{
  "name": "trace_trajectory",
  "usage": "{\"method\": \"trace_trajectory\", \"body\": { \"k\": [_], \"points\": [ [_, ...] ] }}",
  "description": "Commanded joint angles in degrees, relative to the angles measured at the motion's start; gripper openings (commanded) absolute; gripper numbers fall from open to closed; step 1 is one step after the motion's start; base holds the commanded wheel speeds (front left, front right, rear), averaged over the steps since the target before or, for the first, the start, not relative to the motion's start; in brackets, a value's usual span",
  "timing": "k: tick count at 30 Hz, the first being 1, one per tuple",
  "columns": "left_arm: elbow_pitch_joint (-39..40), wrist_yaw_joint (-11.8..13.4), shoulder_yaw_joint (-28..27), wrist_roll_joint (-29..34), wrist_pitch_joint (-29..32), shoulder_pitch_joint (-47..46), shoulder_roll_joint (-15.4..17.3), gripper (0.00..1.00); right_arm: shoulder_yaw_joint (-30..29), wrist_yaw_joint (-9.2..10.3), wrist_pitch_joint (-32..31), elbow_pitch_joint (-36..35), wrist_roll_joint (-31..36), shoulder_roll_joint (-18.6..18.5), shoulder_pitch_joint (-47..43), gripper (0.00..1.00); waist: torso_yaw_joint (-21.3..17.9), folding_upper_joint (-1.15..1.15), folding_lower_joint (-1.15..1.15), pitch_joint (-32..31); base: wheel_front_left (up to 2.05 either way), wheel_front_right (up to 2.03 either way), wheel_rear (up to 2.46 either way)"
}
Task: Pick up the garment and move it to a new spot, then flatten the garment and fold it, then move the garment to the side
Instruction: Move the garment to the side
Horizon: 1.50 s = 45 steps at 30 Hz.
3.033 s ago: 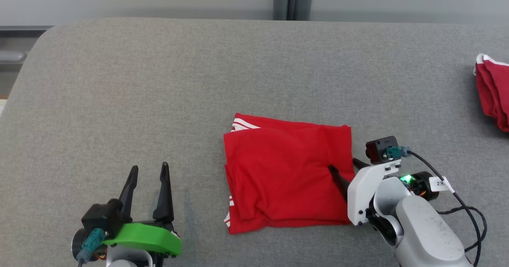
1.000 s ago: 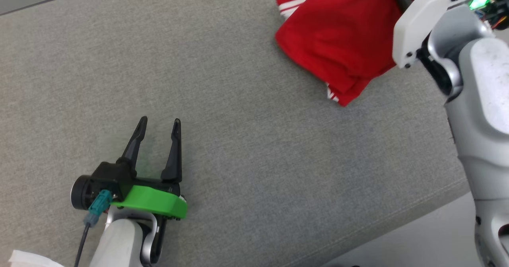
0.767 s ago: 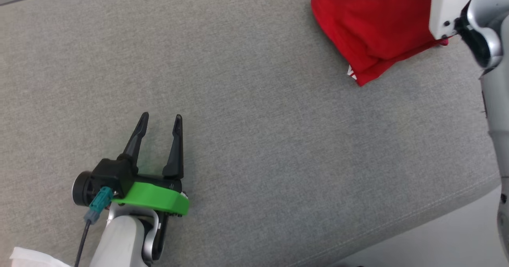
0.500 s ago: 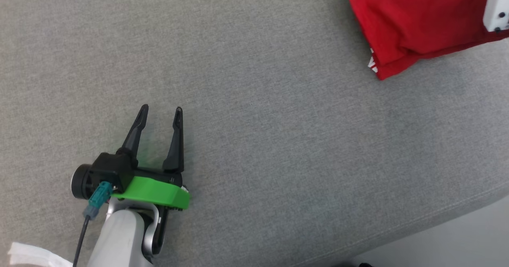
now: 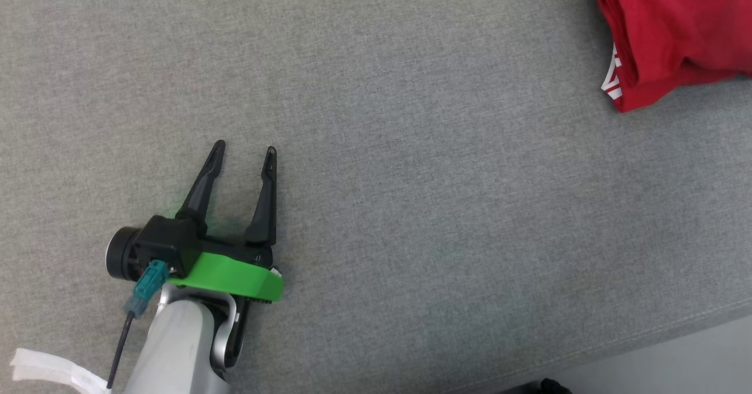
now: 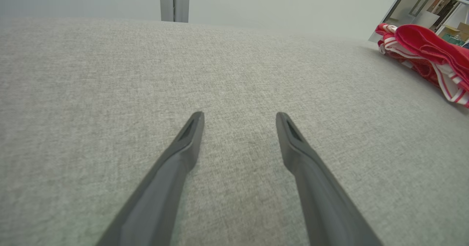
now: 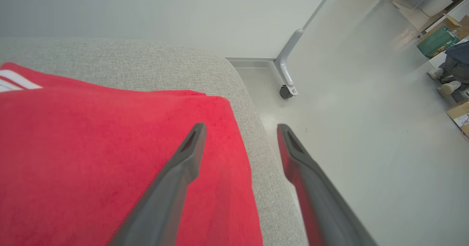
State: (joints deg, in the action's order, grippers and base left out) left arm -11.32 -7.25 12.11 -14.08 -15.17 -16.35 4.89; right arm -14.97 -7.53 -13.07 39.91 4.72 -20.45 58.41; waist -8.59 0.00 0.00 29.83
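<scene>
Fingers of the right gripper (image 7: 241,127) stand wide apart with nothing between them. One hangs over the folded red cloth garment with white stripes (image 7: 91,147), the other over the pale floor (image 7: 366,136) past the rim. Whether the first finger touches the cloth, I cannot tell.

The garment lies at the far right side of the grey fabric-covered table (image 7: 146,55), with its far right corner just beside the rounded edge. It looks set down, so the task seems nearly done and the step in hand is a clean withdrawal.

- The fingers should probably stay spread and lift straight off the cloth, not sweep across it.
- Any drag toward the floor side could pull the top layer open or slide the garment over the rim.
- A rise first and a swing inward afterward would spare the fold.

Well apart, the left gripper (image 5: 245,147) sits low over bare table, equally wide open and empty. It has no call to move.

Counted:
- Two grippers.
- One table.
- One grey metal leg with a caster (image 7: 287,73) on the floor.
- One folded garment for certain.
- In the left wrist view, the red-and-white heap (image 6: 428,51) at the far side shows several layers. It may be that garment alone or with a second one, and the angle is too shallow to say.
</scene>
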Motion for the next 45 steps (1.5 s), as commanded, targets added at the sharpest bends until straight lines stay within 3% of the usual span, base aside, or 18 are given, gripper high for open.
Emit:
{"method": "trace_trajectory", "body": {
  "k": [1, 12, 24, 35, 45],
  "points": [
    [-0.4, -0.2, -0.2, 0.3, 0.1, -0.5, 0.8, 1.0, -0.3, 0.1, 1.3, 0.6, 0.7, 0.4, -0.3, 1.0, -0.1, 0.0, 0.0, -0.3, 0.0, 0.0, 0.0],
    [-0.2, -0.2, 0.2, -0.1, 0.1, 0.7, 0.2, 1.0, 4.8, 0.1, 13.0, 3.3, -0.1, 4.4, 0.7, 1.0, -0.3, 0.0, 0.0, -6.5, 0.0, 0.0, 0.0],
    [-0.6, 0.4, -4.0, -1.9, 0.0, 5.2, -0.9, 1.0, 10.0, 0.1, 24.4, 1.3, -5.3, 9.5, -10.4, 1.0, 4.2, 0.0, 0.0, -17.5, 0.0, 0.0, 0.0],
    [-0.8, 0.6, -8.7, -2.3, 0.0, 11.7, -1.6, 1.0, 7.3, 0.1, 28.2, -10.2, -3.4, 16.6, -30.6, 1.0, 8.5, 0.0, 0.0, -23.8, 0.0, 0.0, 0.0],
    [-1.2, 0.4, -8.9, -2.8, 0.0, 17.0, -1.9, 1.0, 12.5, 0.1, 28.3, -22.8, -11.1, 17.4, -46.4, 1.0, 9.1, 0.0, 0.0, -26.9, 0.0, 0.0, 0.0]
  ]
}}
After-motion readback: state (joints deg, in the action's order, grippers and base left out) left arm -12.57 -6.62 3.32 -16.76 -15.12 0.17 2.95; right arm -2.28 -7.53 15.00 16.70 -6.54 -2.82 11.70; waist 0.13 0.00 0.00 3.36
